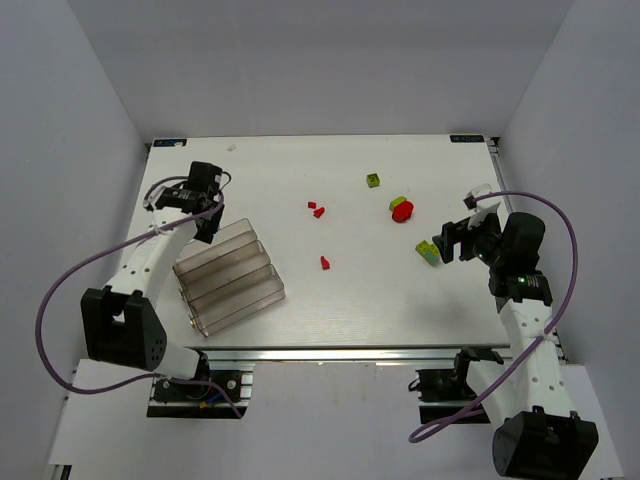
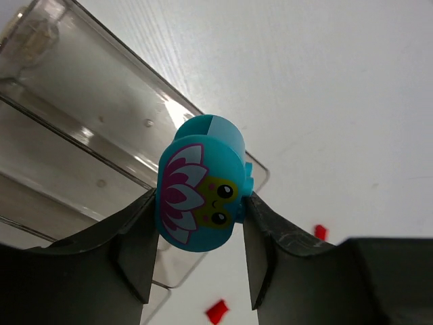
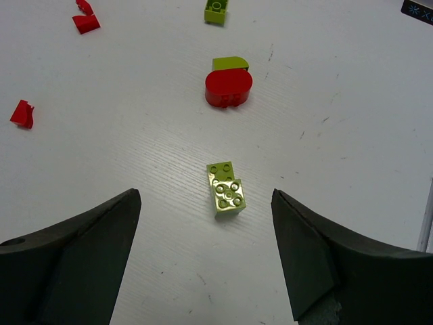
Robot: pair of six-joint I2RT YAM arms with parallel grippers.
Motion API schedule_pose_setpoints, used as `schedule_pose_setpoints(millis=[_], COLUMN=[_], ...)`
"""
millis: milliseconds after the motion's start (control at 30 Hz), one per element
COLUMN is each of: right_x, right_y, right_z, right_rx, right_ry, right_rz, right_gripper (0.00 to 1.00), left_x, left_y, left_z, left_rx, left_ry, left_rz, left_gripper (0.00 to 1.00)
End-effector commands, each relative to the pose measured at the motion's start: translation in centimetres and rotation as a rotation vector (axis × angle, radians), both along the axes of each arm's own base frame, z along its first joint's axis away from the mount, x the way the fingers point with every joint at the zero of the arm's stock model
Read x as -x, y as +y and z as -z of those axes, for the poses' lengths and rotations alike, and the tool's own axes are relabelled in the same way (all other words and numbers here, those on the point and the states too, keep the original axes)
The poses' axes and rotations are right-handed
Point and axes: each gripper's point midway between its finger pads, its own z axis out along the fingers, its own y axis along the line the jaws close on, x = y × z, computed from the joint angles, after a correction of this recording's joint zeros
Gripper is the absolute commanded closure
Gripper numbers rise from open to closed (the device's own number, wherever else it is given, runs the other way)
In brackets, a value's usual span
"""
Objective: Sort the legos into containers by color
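Observation:
My left gripper (image 1: pixel 208 215) is shut on a cyan-blue brick (image 2: pixel 203 186) with a flower face. It holds the brick above the far end of the clear troughs (image 1: pixel 228 275), which also show in the left wrist view (image 2: pixel 81 128). My right gripper (image 1: pixel 452 240) is open and empty, just short of a lime-green brick (image 3: pixel 226 189), which lies on the table between the fingers' line (image 3: pixel 205 196). Beyond it lie a red round brick (image 3: pixel 229 88) with a lime piece (image 3: pixel 230 63) behind it, and a small lime brick (image 3: pixel 216 10).
Small red bits lie mid-table (image 1: pixel 316 208) (image 1: pixel 325 262) and show in the right wrist view (image 3: pixel 86 24) (image 3: pixel 22 113). The troughs look empty. The table's right edge and a rail run beside my right arm (image 1: pixel 497 200).

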Motion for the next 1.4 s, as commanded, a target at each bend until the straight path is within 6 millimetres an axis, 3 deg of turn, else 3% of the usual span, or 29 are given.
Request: schedule_pose_setpoints(millis=[0,167,400,567,667,700,833,1067,1133,1200,1233,1267,1300,1333,1367], right_x=[-0.3,-0.2,-0.2,-0.2,-0.2,-0.2,-0.2,-0.2,-0.1,0.2,0.5,0.9,2.0,2.7,3.3], right_y=[0.0,0.0,0.0,-0.1,-0.1,-0.1,0.0,0.1,0.1,0.9,1.3,2.0,3.6,4.5,5.3], right_z=[-2.2,-2.2,-2.1,-2.2,-2.0,-2.0,-1.9,-1.9,-1.9,-1.7,-1.7,-0.9,-0.2,0.3,0.8], right_rx=[0.008,0.009,0.008,0.011,0.01,0.01,0.008,0.008,0.008,0.002,0.001,0.021,-0.001,-0.002,-0.004], right_ry=[-0.069,-0.069,-0.066,-0.071,-0.065,-0.063,-0.059,-0.061,-0.06,-0.059,-0.063,-0.065,-0.057,-0.065,-0.069], right_rz=[-0.007,-0.008,-0.014,-0.012,-0.011,-0.011,-0.017,-0.025,-0.032,-0.08,-0.115,-0.179,-0.294,-0.373,-0.44], right_gripper=[0.17,0.17,0.17,0.17,0.16,0.16,0.16,0.16,0.16,0.17,0.19,0.24,0.41,0.53,0.65], left_x=[-1.1,0.4,0.5,0.4,0.3,0.4,0.1,-0.6,-0.7,-1.7,-2.1,-3.8,-4.5,-5.0,-6.5], left_y=[0.3,0.2,1.8,1.6,1.5,1.5,1.4,1.6,1.3,0.6,0.0,-0.8,-1.8,-4.5,-6.0], left_z=[-1.0,3.4,5.0,5.7,5.8,5.7,4.7,2.5,1.9,0.4,-0.1,-1.9,-2.4,-3.4,-6.1], left_rx=[0.084,0.155,0.211,0.213,0.219,0.222,0.233,0.231,0.242,0.251,0.25,0.201,0.183,0.216,0.108], left_ry=[-0.1,-0.02,-0.137,-0.117,-0.129,-0.137,-0.186,-0.244,-0.258,-0.301,-0.317,-0.389,-0.426,-0.467,-0.601], left_rz=[-0.144,-0.23,-0.398,-0.399,-0.391,-0.389,-0.363,-0.323,-0.302,-0.216,-0.153,0.012,0.131,0.331,0.556], left_gripper=[1.0,1.0,1.0,1.0,0.68,0.53,0.34,0.18,0.2,0.55,0.65,0.83,0.86,0.89,0.89])
